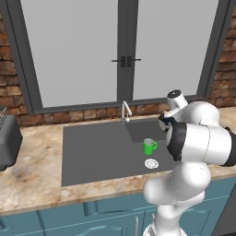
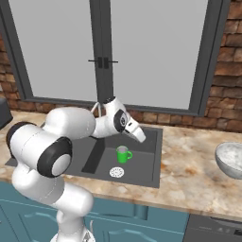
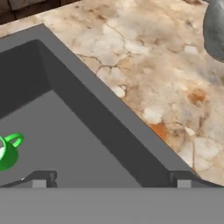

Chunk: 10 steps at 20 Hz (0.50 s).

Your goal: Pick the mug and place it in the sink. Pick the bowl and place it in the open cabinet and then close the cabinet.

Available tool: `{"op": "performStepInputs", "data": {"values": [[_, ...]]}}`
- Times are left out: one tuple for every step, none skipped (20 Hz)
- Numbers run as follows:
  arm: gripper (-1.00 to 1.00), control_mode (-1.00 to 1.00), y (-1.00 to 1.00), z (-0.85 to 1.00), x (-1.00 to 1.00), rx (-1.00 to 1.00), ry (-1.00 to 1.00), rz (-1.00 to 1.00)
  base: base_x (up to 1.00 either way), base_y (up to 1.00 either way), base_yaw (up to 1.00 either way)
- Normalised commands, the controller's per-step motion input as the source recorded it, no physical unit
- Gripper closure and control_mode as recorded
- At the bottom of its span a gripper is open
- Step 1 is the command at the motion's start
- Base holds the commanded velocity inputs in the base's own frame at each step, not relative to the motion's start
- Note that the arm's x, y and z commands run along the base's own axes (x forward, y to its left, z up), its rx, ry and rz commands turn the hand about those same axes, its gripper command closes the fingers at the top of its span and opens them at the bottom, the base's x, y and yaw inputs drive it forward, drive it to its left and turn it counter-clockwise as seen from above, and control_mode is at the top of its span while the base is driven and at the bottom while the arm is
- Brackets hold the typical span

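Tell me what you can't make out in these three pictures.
- Bowl: cut by the right edge of the right base view and by the hand view's top right corner.
- Mug: cut by the hand view's left edge.
- Pincer: both tips stand wide apart, with nothing between them.
- Sink: its right end is hidden by the arm in the left base view.
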Motion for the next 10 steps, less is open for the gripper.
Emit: {"op": "performStepInputs", "data": {"values": [[-1.00,-1.00,-0.43,0.09,-0.04,0.04,-0.10,-0.49,0.00,0.00,0.00],[-1.00,-1.00,-0.37,0.08,-0.07,0.05,-0.12,-0.47,0.00,0.00,0.00],[-1.00,-1.00,-0.33,0.09,-0.10,0.04,-0.15,-0.44,0.00,0.00,0.00],[-1.00,-1.00,-0.31,0.11,-0.10,0.03,-0.17,-0.43,0.00,0.00,0.00],[-1.00,-1.00,-0.31,0.11,-0.09,0.03,-0.18,-0.41,0.00,0.00,0.00],[-1.00,-1.00,-0.32,0.10,-0.04,0.03,-0.19,-0.40,0.00,0.00,0.00],[-1.00,-1.00,-0.34,0.09,-0.06,0.03,-0.20,-0.40,0.00,0.00,0.00],[-1.00,-1.00,-0.34,0.12,-0.07,0.03,-0.21,-0.40,0.00,0.00,0.00],[-1.00,-1.00,-0.31,0.15,-0.04,0.02,-0.23,-0.40,0.00,0.00,0.00],[-1.00,-1.00,-0.23,0.19,-0.04,0.00,-0.26,-0.39,0.00,0.00,0.00]]}}
